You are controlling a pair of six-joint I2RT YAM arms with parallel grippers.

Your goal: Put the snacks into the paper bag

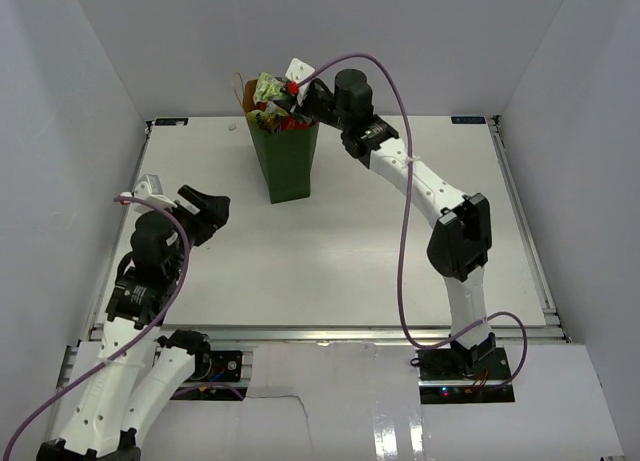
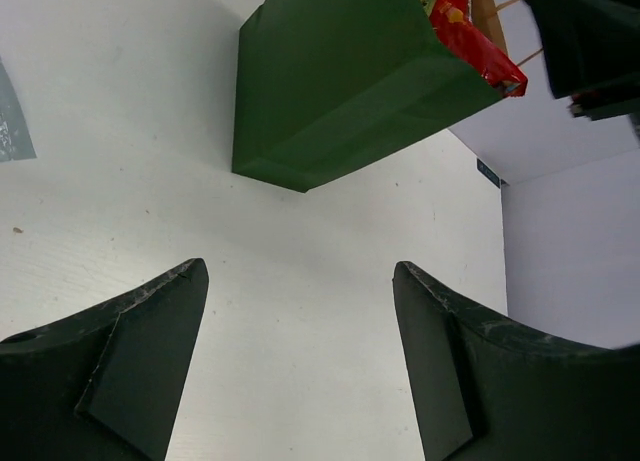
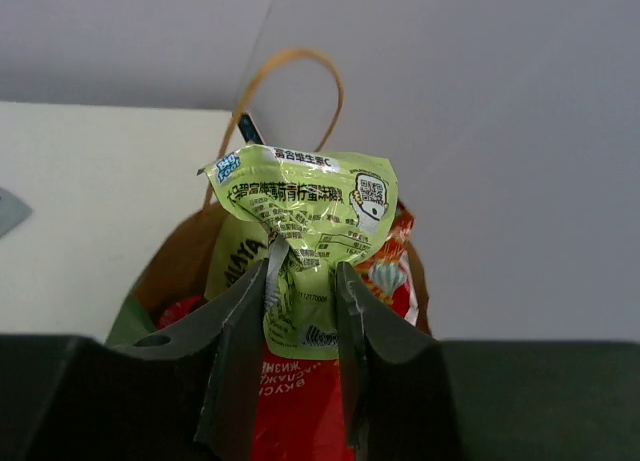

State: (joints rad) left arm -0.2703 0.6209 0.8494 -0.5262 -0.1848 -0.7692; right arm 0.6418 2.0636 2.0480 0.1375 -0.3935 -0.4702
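Note:
The dark green paper bag (image 1: pixel 285 161) stands upright at the back middle of the table, with snacks sticking out of its top. My right gripper (image 1: pixel 288 99) is at the bag's mouth, shut on a light green packet (image 3: pixel 305 231), which it holds just above the opening. A red crinkly bag (image 3: pixel 300 401) lies in the bag under it, and the brown inside (image 3: pixel 185 256) and a loop handle (image 3: pixel 290 61) show behind. My left gripper (image 1: pixel 212 209) is open and empty above the table at the left. Its view shows the bag (image 2: pixel 340 81) ahead.
The white table (image 1: pixel 340 271) is walled by white panels at the back and both sides. A purple cable (image 1: pixel 405 221) loops along the right arm.

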